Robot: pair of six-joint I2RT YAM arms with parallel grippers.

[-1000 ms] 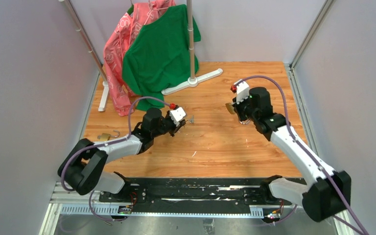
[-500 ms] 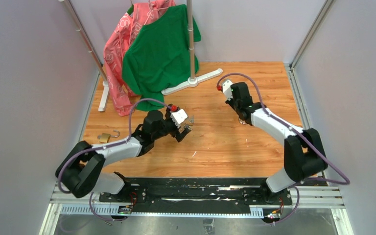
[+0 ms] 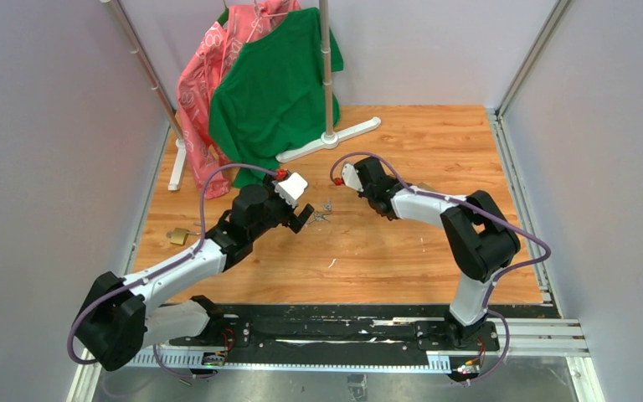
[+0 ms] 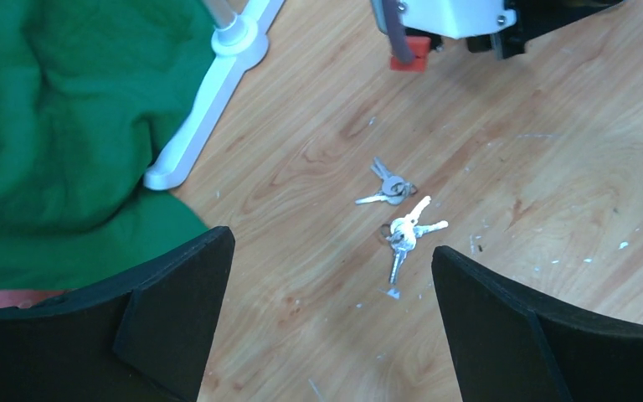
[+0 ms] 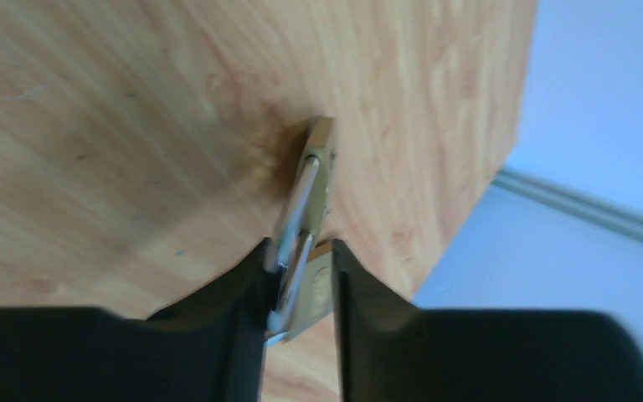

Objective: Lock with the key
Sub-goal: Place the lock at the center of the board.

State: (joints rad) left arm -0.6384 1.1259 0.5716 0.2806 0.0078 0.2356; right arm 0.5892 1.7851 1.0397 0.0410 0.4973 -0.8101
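Two small silvery key clusters [image 4: 406,230] [image 4: 389,188] lie on the wooden table, seen in the top view as the keys [image 3: 324,209]. My left gripper [image 4: 332,244] [image 3: 299,218] hovers just short of them, open and empty. My right gripper [image 5: 300,266] [image 3: 385,208] is low over the table to the right of the keys. A brass padlock [image 5: 318,289] with a silver shackle sits between its parted fingers. The left finger [image 5: 247,293] touches the shackle, and a gap shows beside the right one. In the top view the arm hides this padlock.
Another brass padlock [image 3: 177,236] lies near the table's left edge. A clothes rack foot [image 3: 328,138] [image 4: 209,100] stands at the back with a green shirt [image 3: 276,84] [image 4: 50,126] and a pink garment [image 3: 209,75]. Grey walls close in both sides.
My left gripper has opened wide and drawn back, leaving the keys on the table. My right arm has come down towards the table, and its jaws have parted around the padlock.
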